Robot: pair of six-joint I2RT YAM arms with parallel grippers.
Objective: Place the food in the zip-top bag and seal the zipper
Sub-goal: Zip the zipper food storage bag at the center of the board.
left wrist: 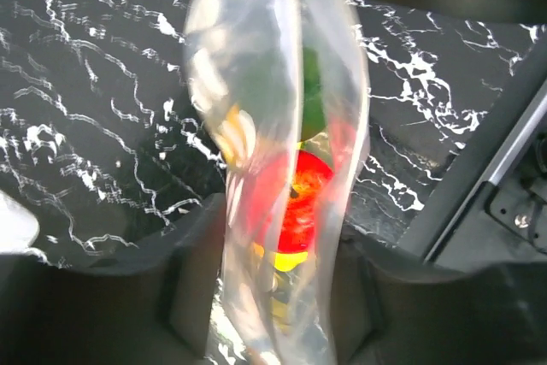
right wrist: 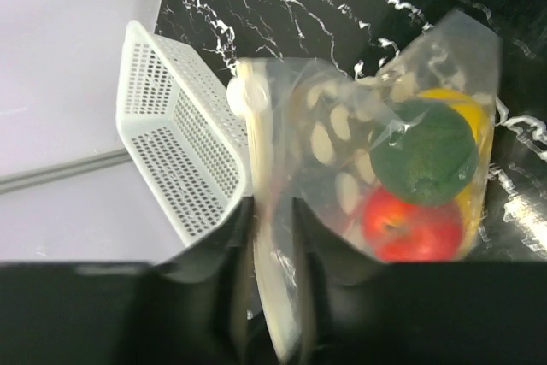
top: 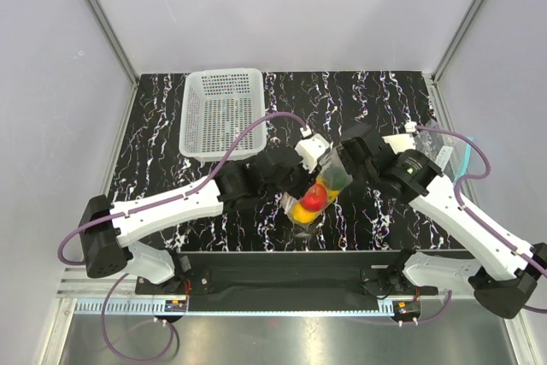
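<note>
The zip-top bag (top: 318, 190) is held up off the table between both grippers, with the food inside: a red fruit (top: 314, 197), a yellow one (top: 301, 210) and a dark green one (top: 335, 179). In the right wrist view the green (right wrist: 425, 151), red (right wrist: 410, 226) and a yellow fruit (right wrist: 453, 102) show through the dotted plastic. My right gripper (right wrist: 272, 245) is shut on the pale zipper (right wrist: 263, 151); it also shows in the top view (top: 346, 164). My left gripper (left wrist: 282, 297) is closing around the bag (left wrist: 256, 83), the red fruit (left wrist: 295, 198) just beyond its fingers.
The white mesh basket (top: 222, 113) stands at the back left of the black marbled table (top: 154, 151) and shows in the right wrist view (right wrist: 171, 143). A clear bag with a teal strip (top: 453, 156) lies at the right, behind my right arm.
</note>
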